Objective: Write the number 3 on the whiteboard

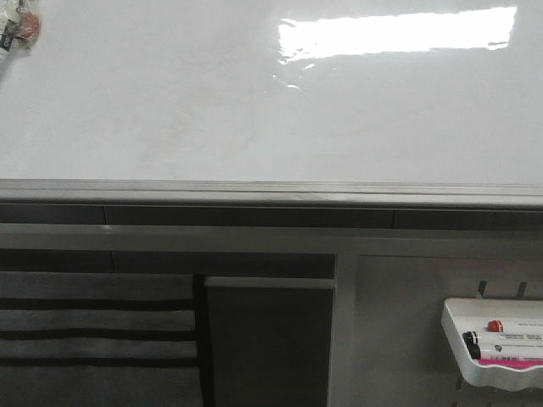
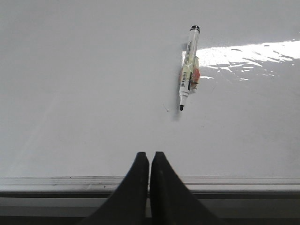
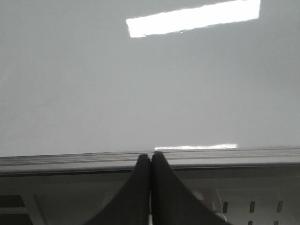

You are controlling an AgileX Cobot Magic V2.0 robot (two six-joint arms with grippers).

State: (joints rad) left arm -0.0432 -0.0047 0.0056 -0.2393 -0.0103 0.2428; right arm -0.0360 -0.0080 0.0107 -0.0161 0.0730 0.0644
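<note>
Pre-grasp: whiteboard (image 2: 93,84) blank, both grippers (image 2: 149,157) (image 3: 150,157) pressed together empty; next, left opens over uncapped marker (image 2: 187,70).

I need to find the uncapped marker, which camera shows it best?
The left wrist view: the whole marker lies on the whiteboard, tip bare. The front view catches only a cropped piece at the far left corner. The right wrist view shows none.

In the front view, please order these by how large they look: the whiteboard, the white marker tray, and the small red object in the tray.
1. The whiteboard, which fills the upper half of the view.
2. The white marker tray, cut off by the frame edge.
3. The small red object, by far the smallest.
</note>
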